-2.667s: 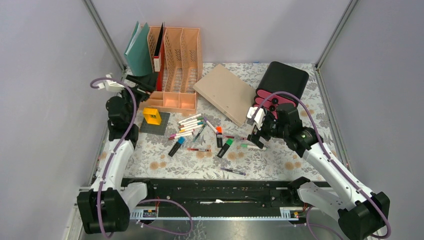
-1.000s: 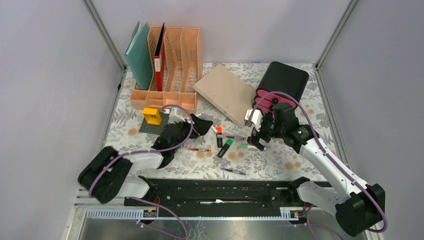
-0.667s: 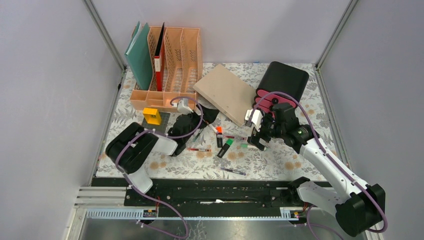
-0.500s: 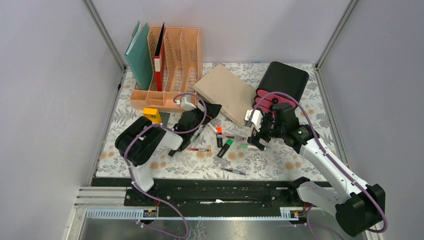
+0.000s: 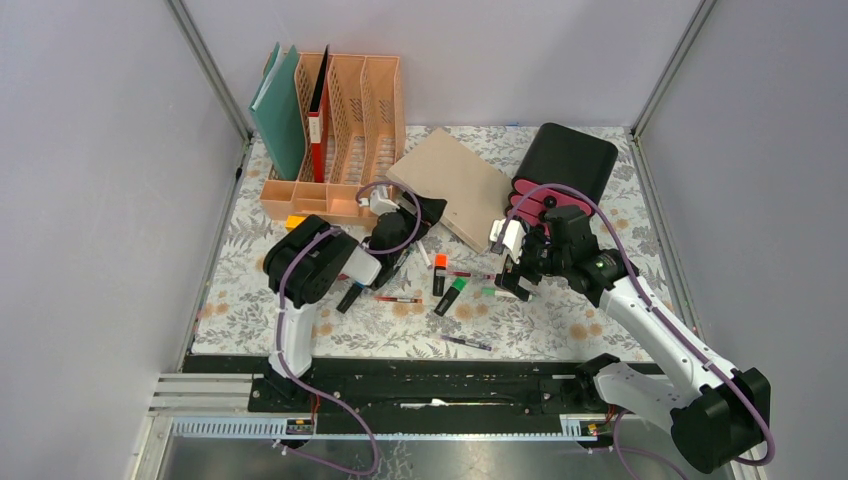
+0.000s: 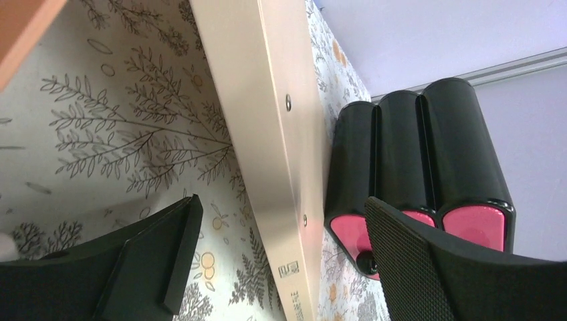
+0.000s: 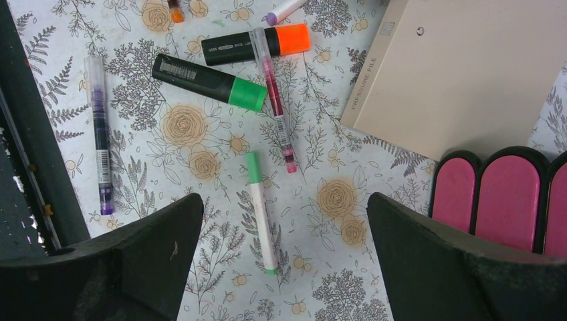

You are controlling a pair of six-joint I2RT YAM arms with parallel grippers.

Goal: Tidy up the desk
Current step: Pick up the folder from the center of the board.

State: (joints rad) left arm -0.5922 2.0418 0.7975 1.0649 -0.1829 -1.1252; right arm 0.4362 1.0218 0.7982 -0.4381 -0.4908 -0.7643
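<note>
Worktop (image 5: 520, 325): flat rectangle under white cloth printed with grey ferns and tan flowers; it lies directly beneath both arms, its long side apparently running left to right across them.
Right end effector (image 7: 282, 214): fingers spread, empty, aimed down over a white pen with a green cap (image 7: 261, 210).
Pen axis: crosses the line between those fingers, so closing would pinch its width; the right arm looks nearer.
Left end effector (image 6: 281, 221): spread, empty, low beside the flat tan binder (image 6: 267, 134).
</note>
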